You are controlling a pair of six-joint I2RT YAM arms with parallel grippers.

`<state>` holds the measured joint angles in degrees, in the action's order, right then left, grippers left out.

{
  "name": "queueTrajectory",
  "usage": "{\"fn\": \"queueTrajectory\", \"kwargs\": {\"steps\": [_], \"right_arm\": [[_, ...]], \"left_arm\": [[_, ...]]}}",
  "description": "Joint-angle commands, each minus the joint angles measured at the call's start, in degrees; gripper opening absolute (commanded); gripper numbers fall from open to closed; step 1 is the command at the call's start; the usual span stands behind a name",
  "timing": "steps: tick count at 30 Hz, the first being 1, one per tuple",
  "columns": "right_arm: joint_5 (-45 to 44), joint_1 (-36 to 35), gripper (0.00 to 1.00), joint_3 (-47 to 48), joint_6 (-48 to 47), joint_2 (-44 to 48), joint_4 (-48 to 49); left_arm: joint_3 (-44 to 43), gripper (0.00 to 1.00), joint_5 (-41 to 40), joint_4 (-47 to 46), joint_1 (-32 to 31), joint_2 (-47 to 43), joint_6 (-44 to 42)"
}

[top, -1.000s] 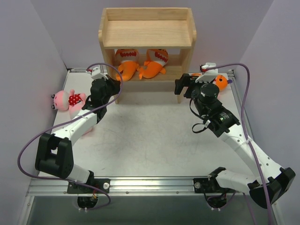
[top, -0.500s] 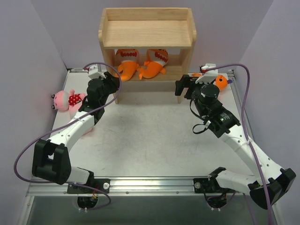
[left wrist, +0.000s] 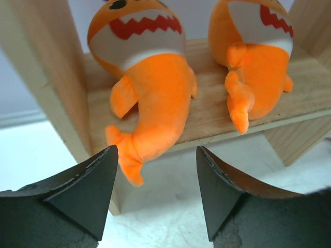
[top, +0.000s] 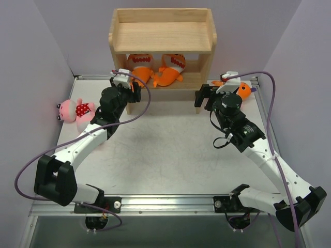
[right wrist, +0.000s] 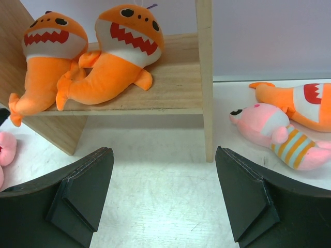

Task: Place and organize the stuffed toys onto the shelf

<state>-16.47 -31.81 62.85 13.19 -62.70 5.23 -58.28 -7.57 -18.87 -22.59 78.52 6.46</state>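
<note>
Only the overhead view took in the whole shelf [top: 162,36], which was set at the far edge of the bench [top: 165,150], its top tray bare. The same view alone showed a pink doll in a red polka-dot outfit [top: 75,111] lying at the left edge of the bench, well apart from the shelf.

A pink doll in a striped outfit [right wrist: 274,134] was made out only from the right wrist, lying on the bench just beside the third orange fish [right wrist: 300,103], right of the shelf's right post. From above, that fish [top: 243,91] was partly hidden behind the right arm.

Two orange fish were seen on the lower board of the shelf, leaning side by side: the left fish [left wrist: 152,98], with its tail hanging over the front edge, and the right fish [left wrist: 256,67].

The left gripper [left wrist: 155,155] was held in front of the shelf's left side panel, its jaws spread and nothing between them. The right gripper [right wrist: 163,152] was held before the right post, likewise spread wide and empty. A purple cable [top: 139,106] was looped beside the left arm.
</note>
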Motion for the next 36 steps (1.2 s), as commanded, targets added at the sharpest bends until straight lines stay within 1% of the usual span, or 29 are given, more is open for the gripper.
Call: {"fn": "queueTrajectory", "kwargs": {"steps": [1,2,10,18,22,25,29,30,36], "right_arm": [[-1.02,0.52,0.81,-0.01,-0.97,2.23,0.83],[-1.20,0.52,0.81,-0.01,-1.06,2.49,0.74],[-0.85,0.96,0.82,0.08,-1.59,3.19,-0.66],[-0.67,1.23,0.82,-0.01,-1.68,3.55,-1.45],[-0.67,1.31,0.82,0.08,-1.68,3.81,-1.81],[-0.67,1.31,0.82,0.08,-1.76,3.90,-2.24],[-0.58,1.40,0.82,0.08,-1.59,4.16,-2.68],[-0.67,1.40,0.82,0.08,-1.68,4.25,-2.86],[-1.02,1.49,0.82,-0.01,-1.76,4.69,-3.30]], "left_arm": [[-2.54,0.71,2.65,-8.35,-1.31,2.59,-12.07],[-2.36,0.72,2.65,-9.50,-1.84,2.95,-13.74],[-3.24,0.74,3.88,-15.75,-1.93,7.96,-16.56],[-4.03,0.74,3.97,-19.00,-2.11,11.56,-17.80],[-4.21,0.74,1.96,-20.50,-2.20,13.76,-17.88],[-4.73,0.72,1.34,-20.59,-2.20,14.99,-18.15],[-5.44,0.65,0.72,-20.50,-2.11,16.05,-18.50],[-5.44,0.60,0.54,-20.50,-2.11,16.22,-18.41],[-5.97,0.39,0.19,-21.03,-2.11,17.02,-18.32]]}}
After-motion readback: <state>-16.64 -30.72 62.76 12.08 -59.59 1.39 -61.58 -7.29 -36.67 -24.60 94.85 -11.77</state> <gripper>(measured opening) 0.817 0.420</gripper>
